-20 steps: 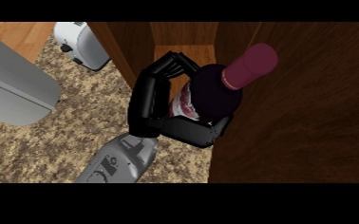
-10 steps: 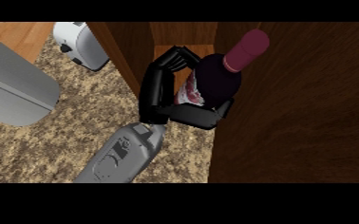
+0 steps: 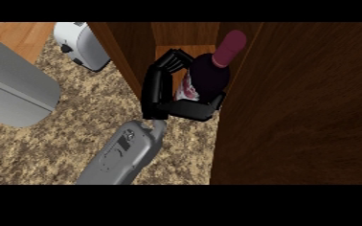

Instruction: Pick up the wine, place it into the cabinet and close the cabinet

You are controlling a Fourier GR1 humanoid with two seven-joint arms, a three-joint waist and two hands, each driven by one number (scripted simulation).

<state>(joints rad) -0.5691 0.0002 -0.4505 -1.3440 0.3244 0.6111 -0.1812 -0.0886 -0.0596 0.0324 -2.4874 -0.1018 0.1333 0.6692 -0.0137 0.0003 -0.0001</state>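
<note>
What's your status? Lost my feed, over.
Left hand shut on wine bottle, bottle at the open cabinet mouth. Right hand not visible. Door open alongside.

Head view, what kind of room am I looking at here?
Most likely a kitchen: a speckled stone counter, a white toaster at the back, and a wooden cabinet with the hand putting a wine bottle into it.

1. Even, moderate light is falling across the speckled counter (image 3: 63, 143), and no glare is showing there.
2. The cabinet (image 3: 297, 105) panels are sitting dim, deepening toward the interior.
3. A soft highlight is gleaming along the grey forearm (image 3: 120, 155).
4. Edges are staying undistorted.
</note>
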